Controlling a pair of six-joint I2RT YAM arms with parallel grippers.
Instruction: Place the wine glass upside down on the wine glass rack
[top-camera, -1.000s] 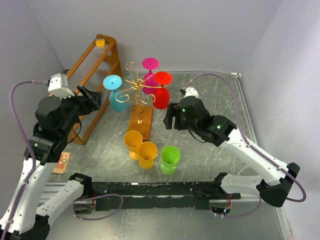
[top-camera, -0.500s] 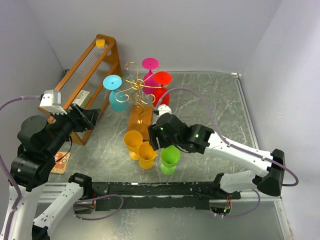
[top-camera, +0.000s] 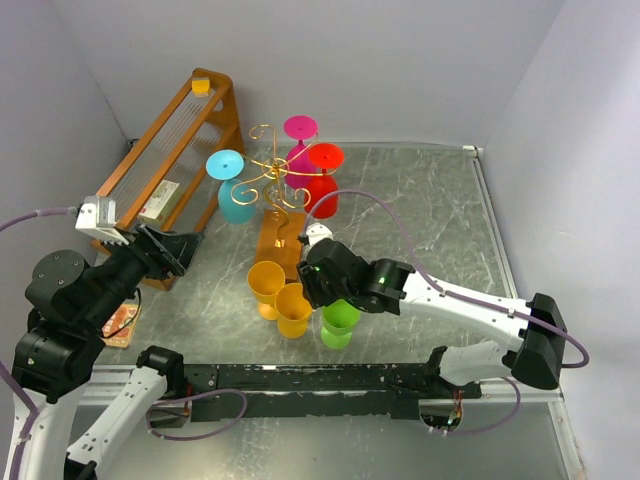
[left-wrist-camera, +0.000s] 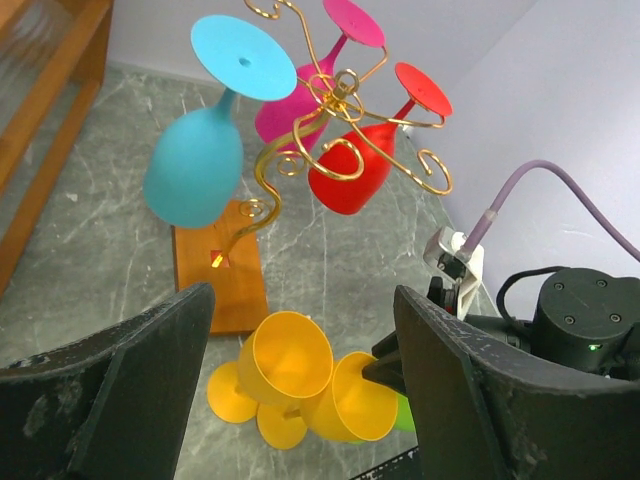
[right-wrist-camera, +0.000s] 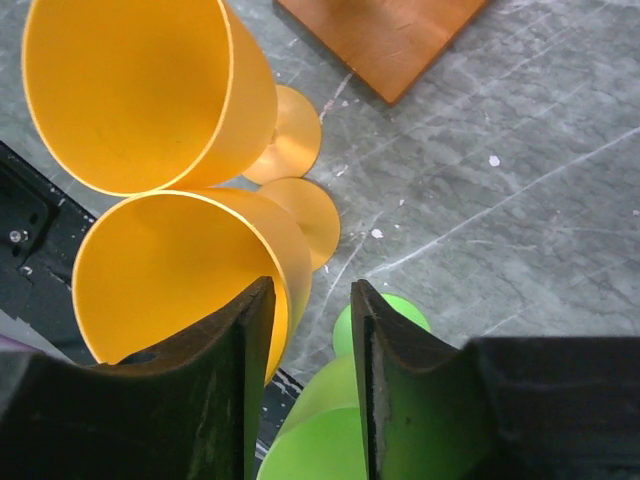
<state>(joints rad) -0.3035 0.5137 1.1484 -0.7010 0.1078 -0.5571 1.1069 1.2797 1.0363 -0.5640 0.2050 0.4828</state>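
**Right claw** (right-wrist-camera: 312, 295): the fingers are parted by a narrow gap and are clenched on nothing. We see it lowered over the nearer orange plastic wine glass (right-wrist-camera: 170, 270). One finger sits over the bowl's mouth and the other outside it, so the glass wall lies in the gap. We cannot tell whether either pad touches it.

**Left claw** (left-wrist-camera: 302, 300): spread wide, released and holding nothing. In the overhead view it is raised off the worktop at 9 o'clock, facing the gold wire wine glass rack (top-camera: 272, 178).

**Standing glasses:**
- The nearer orange plastic wine glass stands upright at 6 o'clock of the rack's orange-brown wooden base (top-camera: 281, 245).
- A second orange wine glass (top-camera: 265, 284) is just beside it at its 11 o'clock.
- A lime-green wine glass (top-camera: 340, 318) is just beside it at 3 o'clock.

**Rack:** it stands mid-worktop, and three glasses hang on it upside down:
- a turquoise glass (top-camera: 237, 203) at 9 o'clock
- a magenta glass (top-camera: 300, 127) at 12 o'clock
- a red glass (top-camera: 322, 195) at 3 o'clock

**Surface:**
- The grey marbled worktop (top-camera: 430, 220) has a black rail (top-camera: 300, 378) along its near edge.
- A slanted orange wooden shelf rack (top-camera: 185, 140) stands at 10 o'clock, with a small yellow block (top-camera: 201, 87) on its top.
- A small patterned card (top-camera: 121, 325) lies at 8 o'clock.

**Room:** plain pale walls (top-camera: 400, 70) stand on three sides.
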